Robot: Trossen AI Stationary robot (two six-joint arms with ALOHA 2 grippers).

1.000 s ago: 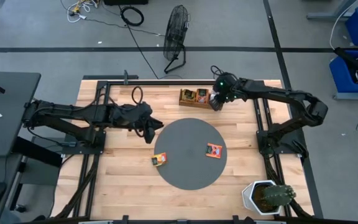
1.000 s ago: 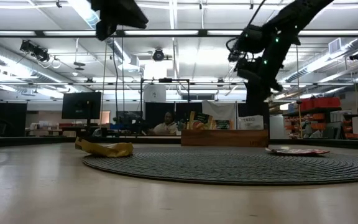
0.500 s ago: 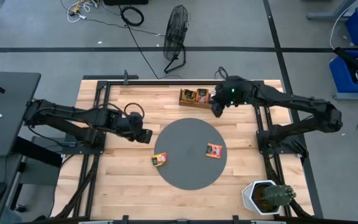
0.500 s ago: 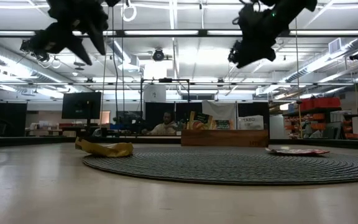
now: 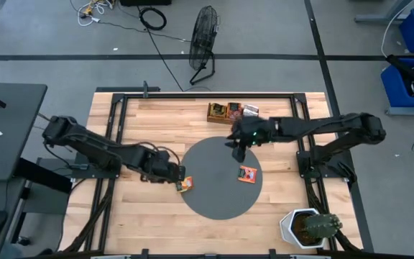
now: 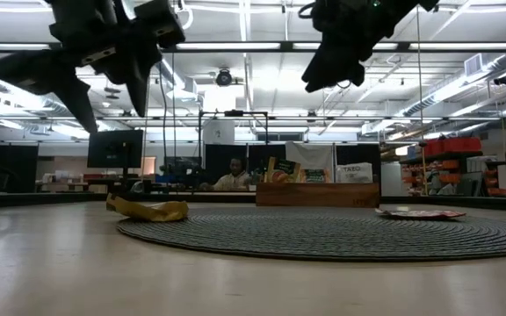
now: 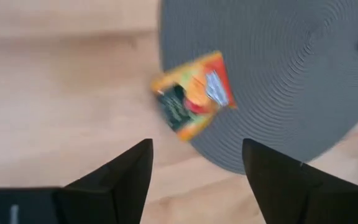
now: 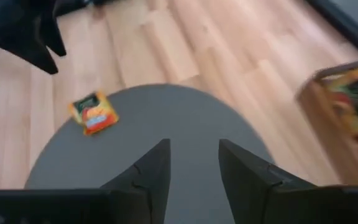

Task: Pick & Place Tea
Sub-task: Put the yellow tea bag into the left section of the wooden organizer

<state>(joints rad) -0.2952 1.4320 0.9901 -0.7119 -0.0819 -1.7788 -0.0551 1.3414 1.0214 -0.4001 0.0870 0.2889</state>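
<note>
The left gripper [image 5: 179, 174], fingers spread wide and empty, comes down toward the orange square tea sachet [image 5: 185, 185] lying across the round grey mat's [image 5: 214, 194] edge. The right gripper [image 5: 237, 146], fingers apart and empty, hangs over the mat near another orange sachet [image 5: 247, 174].

sachet at mat edge: orange-yellow square tea sachet [image 7: 192, 93], dark green print, red patch
second sachet: orange-red square sachet [image 5: 247, 174], dark print
mat: dark grey round mat [image 5: 214, 155], fine concentric ribbing
counter: pale wood-plank counter [image 5: 135, 216]
tray: brown wooden tray [image 5: 225, 112]
</note>
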